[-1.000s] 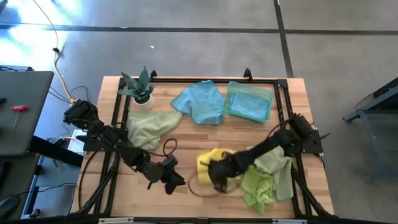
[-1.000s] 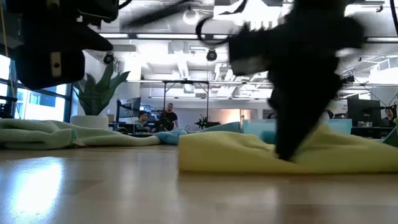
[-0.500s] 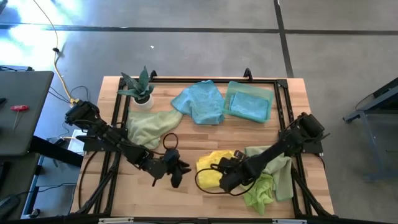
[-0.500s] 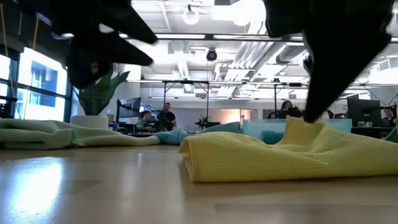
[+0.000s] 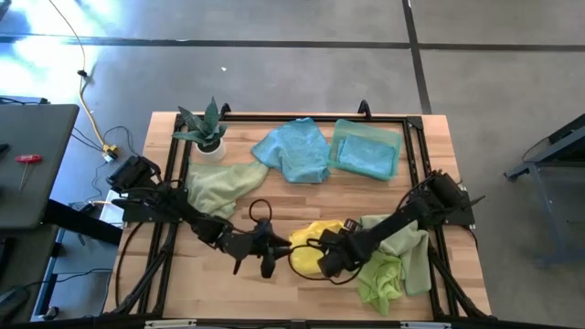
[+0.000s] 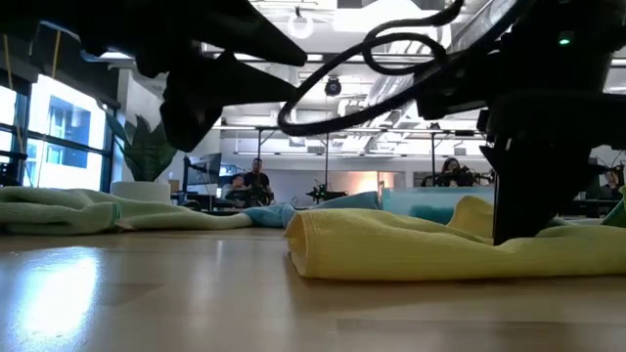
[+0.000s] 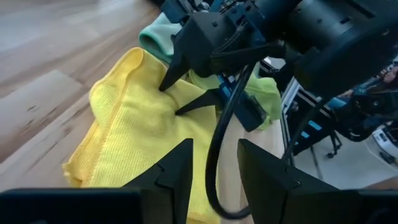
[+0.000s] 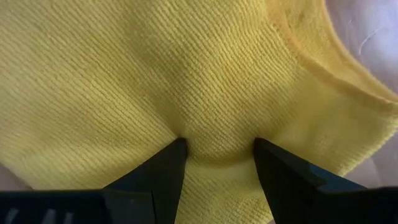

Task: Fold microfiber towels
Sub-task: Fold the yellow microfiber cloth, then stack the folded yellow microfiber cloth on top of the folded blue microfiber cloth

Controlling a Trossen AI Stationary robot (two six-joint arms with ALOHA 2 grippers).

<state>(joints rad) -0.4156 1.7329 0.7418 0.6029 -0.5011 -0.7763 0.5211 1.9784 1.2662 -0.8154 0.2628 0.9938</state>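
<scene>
A yellow towel (image 5: 313,239) lies rumpled on the wooden table near its front edge, and shows in the low view (image 6: 391,249) too. My right gripper (image 8: 219,149) stands open over it, pointing steeply down. My left gripper (image 7: 214,158) is open just left of the towel (image 7: 137,118), a little above the table and aimed along it at the towel and at my right gripper (image 7: 177,96). Nothing lies between the left fingers. My right gripper rests both spread fingertips (image 8: 177,149) on the yellow towel's upper face (image 8: 217,134), toward the cloth's right part. The fingers come from above, slanting from the table's right. The cloth dents at each tip and rises slightly between them. The towel lies on the table.
A sage towel (image 5: 219,187) lies at the left, and a light blue towel (image 5: 292,151) and a folded mint one (image 5: 366,151) at the back. Lime (image 5: 379,279) and sage (image 5: 407,239) towels lie under the right arm. A potted plant (image 5: 206,130) stands far left. A black cable loop (image 5: 306,263) hangs beside the yellow towel.
My left gripper has gone toward the table's right edge, up to the yellow towel, sinking a little and rolling about its own line. My right gripper has shifted a little on the towel and turned. The towel's right part rose into a peak under it.
</scene>
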